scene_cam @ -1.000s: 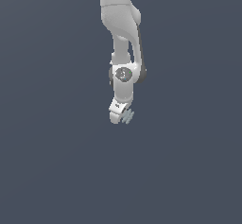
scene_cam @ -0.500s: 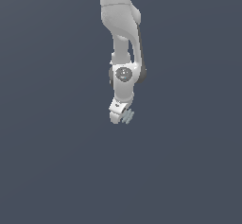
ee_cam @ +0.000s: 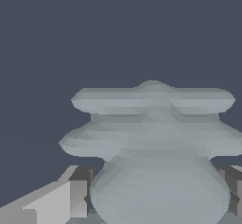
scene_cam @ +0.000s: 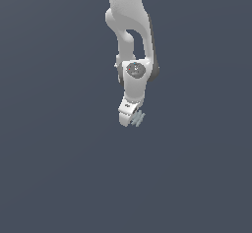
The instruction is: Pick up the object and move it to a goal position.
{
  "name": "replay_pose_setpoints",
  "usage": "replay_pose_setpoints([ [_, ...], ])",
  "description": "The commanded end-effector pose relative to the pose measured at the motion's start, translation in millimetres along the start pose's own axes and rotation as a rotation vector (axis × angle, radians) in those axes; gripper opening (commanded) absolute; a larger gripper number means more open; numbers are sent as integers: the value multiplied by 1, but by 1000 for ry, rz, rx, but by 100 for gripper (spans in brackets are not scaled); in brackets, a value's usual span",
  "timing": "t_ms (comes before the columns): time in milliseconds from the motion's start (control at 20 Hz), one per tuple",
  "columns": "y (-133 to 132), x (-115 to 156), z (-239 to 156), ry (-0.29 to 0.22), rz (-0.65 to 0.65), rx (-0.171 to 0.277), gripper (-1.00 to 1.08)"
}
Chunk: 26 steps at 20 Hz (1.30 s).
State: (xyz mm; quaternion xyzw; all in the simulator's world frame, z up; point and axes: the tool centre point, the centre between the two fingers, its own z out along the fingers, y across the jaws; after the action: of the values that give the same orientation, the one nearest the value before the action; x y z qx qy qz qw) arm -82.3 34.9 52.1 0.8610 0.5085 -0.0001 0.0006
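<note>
Wrist view shows 1 dark finger pad (ee_cam: 81,190) on one side of a pale grey ridged object (ee_cam: 153,152) and another on the far side, so the claw (ee_cam: 158,197) is pinching the object. From the exterior view, the arm (scene_cam: 132,40) holds it aloft at its tip (scene_cam: 138,118). I judge this the carrying step; no goal marker is visible, so the next move needs a steady grip during travel.

The exterior view faces the arm (scene_cam: 132,55) from afar; the wrist view (very close) shares its ridged object (ee_cam: 153,138).
</note>
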Motion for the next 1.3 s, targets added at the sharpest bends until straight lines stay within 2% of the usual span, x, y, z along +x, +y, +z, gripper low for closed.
replay_pose_setpoints([
  [0,-3,11,-17,0,-1,0,-100],
  [850,-26,115,-175,1,-2,2,-100],
  [1250,-31,150,-225,1,0,1,-100],
])
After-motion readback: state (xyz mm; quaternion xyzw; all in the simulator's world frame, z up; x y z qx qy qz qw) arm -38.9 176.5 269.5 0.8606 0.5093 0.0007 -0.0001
